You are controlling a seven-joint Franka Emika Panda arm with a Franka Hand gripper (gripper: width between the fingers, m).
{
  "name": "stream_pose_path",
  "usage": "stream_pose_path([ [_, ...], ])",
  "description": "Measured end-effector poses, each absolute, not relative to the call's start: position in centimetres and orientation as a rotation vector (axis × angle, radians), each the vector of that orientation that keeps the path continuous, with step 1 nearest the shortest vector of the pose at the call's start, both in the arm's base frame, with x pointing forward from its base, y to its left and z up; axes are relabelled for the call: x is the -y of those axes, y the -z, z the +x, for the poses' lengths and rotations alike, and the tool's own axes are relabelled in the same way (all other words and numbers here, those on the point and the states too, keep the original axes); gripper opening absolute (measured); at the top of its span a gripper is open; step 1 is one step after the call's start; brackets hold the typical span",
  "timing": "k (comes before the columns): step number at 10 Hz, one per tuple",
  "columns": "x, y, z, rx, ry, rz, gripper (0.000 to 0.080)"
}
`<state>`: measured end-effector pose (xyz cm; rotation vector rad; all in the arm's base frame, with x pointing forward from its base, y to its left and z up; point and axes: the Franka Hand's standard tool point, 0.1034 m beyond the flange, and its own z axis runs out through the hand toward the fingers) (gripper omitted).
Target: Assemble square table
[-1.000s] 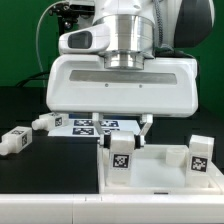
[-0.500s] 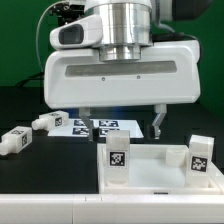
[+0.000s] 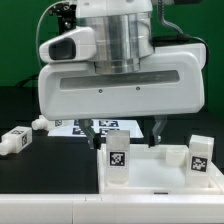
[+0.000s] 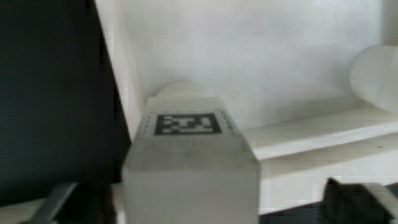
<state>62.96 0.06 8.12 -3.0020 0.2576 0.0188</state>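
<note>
Moved since a second ago: my claw [image 3: 124, 131], now spread wider, its body turned in place.

Item 1, nearest: panel [image 3: 160, 178] of the square table, white, lying flat on the black table. Judged stiff and light, and likely to slide if pushed.

Item 2: tagged leg [image 3: 118, 157], upright at the panel's corner on the exterior view's left. Judged hard, smooth plastic, light and not fragile, but slippery and easy to tip. Best hold: two opposite flat sides near the upper half, squarely, so it cannot twist out. Whether it sits in a socket I cannot tell.

Item 3: second leg [image 3: 200, 156], upright at the panel's other near corner.

Item 4: my claw, open and empty, one finger on each side above item 2.

Item 5: two loose legs [image 3: 14, 141], lying well apart from the panel.

Item 6, farthest: marker board [image 3: 78, 128].

View notes: the wrist view alone shows the tagged leg [image 4: 187, 170] off-centre between my fingers [image 4: 54, 200], untouched. The exterior view alone shows the loose legs and the marker board.
</note>
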Motion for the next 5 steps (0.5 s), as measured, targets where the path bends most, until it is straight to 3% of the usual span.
stream_pose_path([
  [1,-0.05,-8.13,62.96,-0.26,-0.019,-3.002,0.0376],
  [2,0.03,-8.12,62.98,-0.28,-0.018,-3.001,0.0295],
  [5,0.35,-7.91,62.96,-0.518,-0.031,-2.972,0.0295],
])
